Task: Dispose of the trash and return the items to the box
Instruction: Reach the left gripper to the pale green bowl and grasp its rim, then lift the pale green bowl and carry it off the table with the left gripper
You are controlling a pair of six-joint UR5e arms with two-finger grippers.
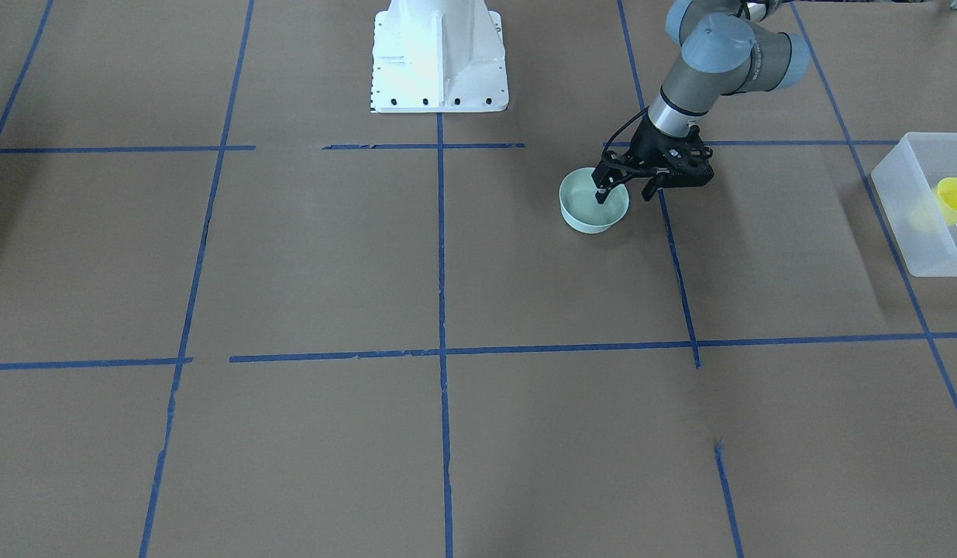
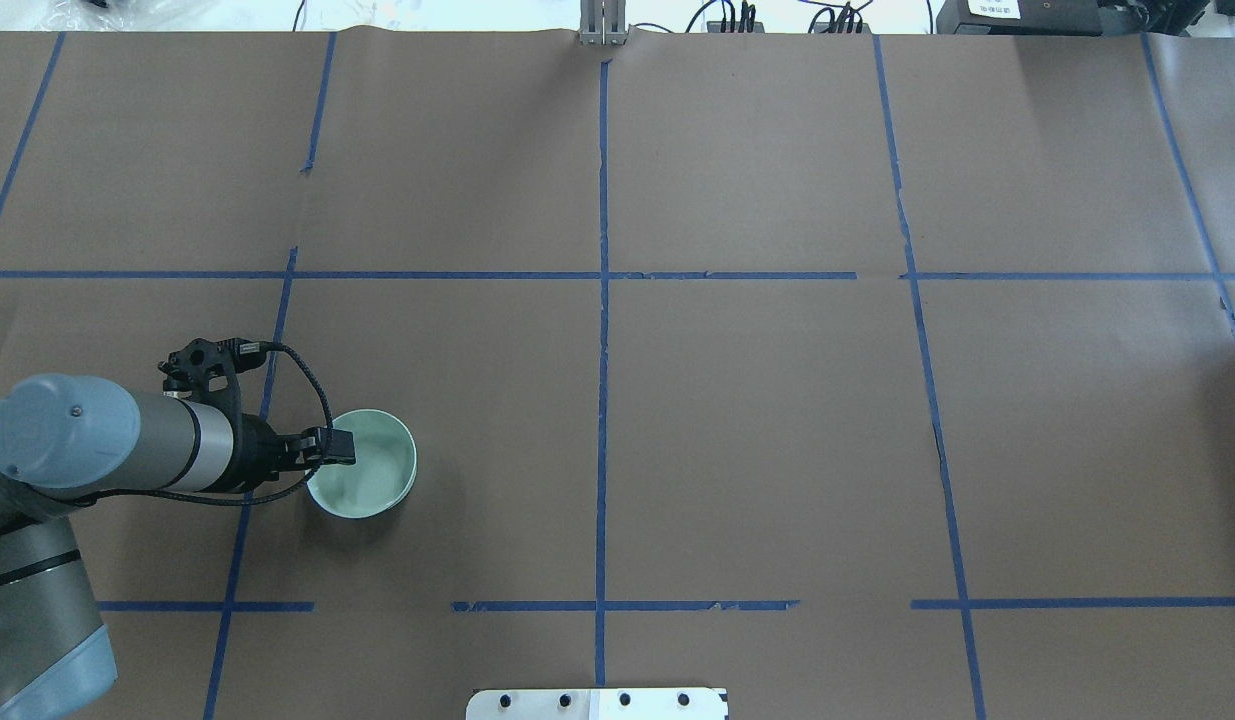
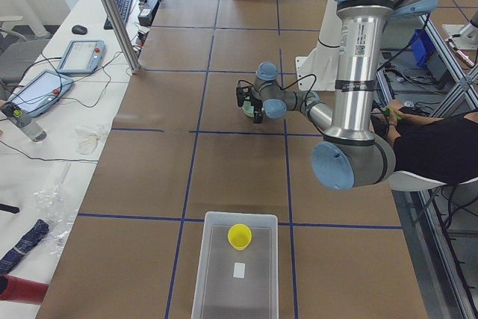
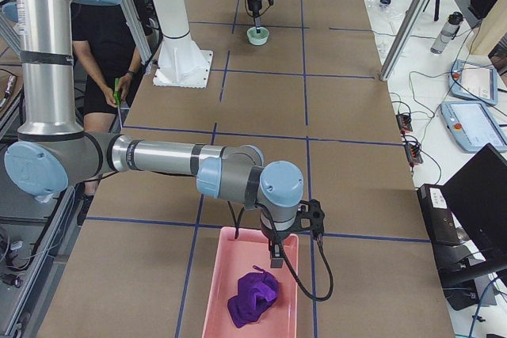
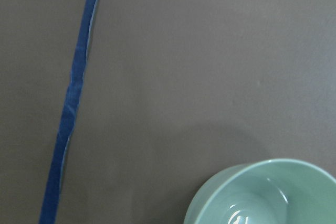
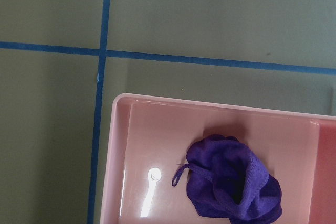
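The pale mint-green bowl (image 1: pixel 590 211) stands upright on the brown table; it also shows in the overhead view (image 2: pixel 372 478) and the left wrist view (image 5: pixel 273 192). My left gripper (image 1: pixel 624 195) is open and low over the bowl's rim, one finger inside the bowl and the other outside it. The yellow cup (image 1: pixel 955 198) lies inside the translucent white box (image 1: pixel 912 240) at the table's end. My right gripper (image 4: pixel 277 257) hangs over a pink tray (image 4: pixel 218 290) that holds a purple cloth (image 6: pixel 236 187); I cannot tell whether it is open or shut.
The white robot base (image 1: pixel 439 58) stands at the table's near edge. Blue tape lines cross the brown table. A seated person (image 3: pixel 441 147) is beside the robot. Operator tables with tablets and bottles run along the far side (image 4: pixel 467 108).
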